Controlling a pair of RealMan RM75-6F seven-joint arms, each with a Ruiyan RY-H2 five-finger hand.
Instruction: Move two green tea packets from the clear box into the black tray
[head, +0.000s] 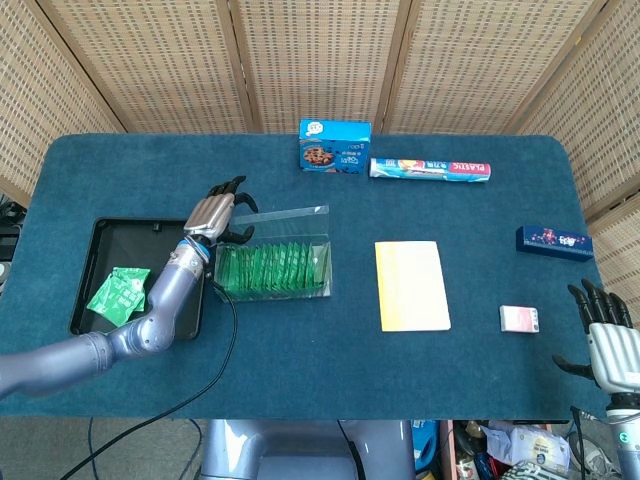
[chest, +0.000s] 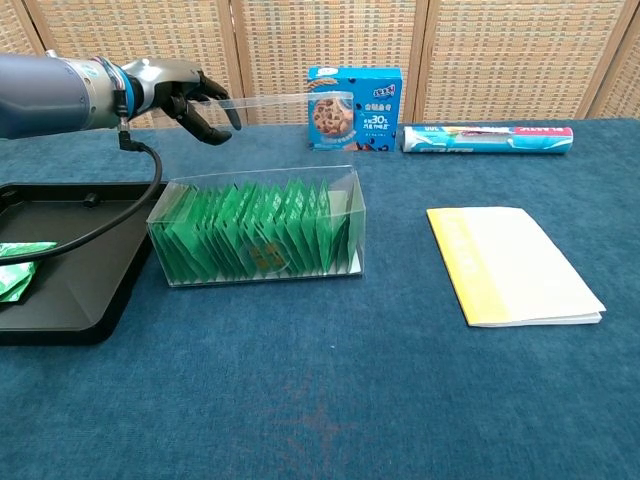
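The clear box (head: 275, 270) (chest: 260, 235) stands right of the black tray (head: 100, 232) (chest: 70, 205), with a row of several green tea packets (chest: 250, 232) upright inside it. Green tea packets (head: 118, 295) (chest: 14, 270) lie in the tray. My left hand (head: 215, 212) (chest: 180, 92) is above the box's back left corner and pinches the clear lid (head: 288, 216) (chest: 290, 97), held level above the box. My right hand (head: 604, 345) hangs off the table's near right corner, fingers apart and holding nothing. The chest view does not show it.
A blue cookie box (head: 335, 146) (chest: 355, 94) and a plastic wrap roll (head: 430, 169) (chest: 487, 137) sit at the back. A yellow booklet (head: 411, 285) (chest: 512, 263) lies right of the clear box. A dark blue box (head: 554, 242) and a small pink pack (head: 520, 319) are at far right.
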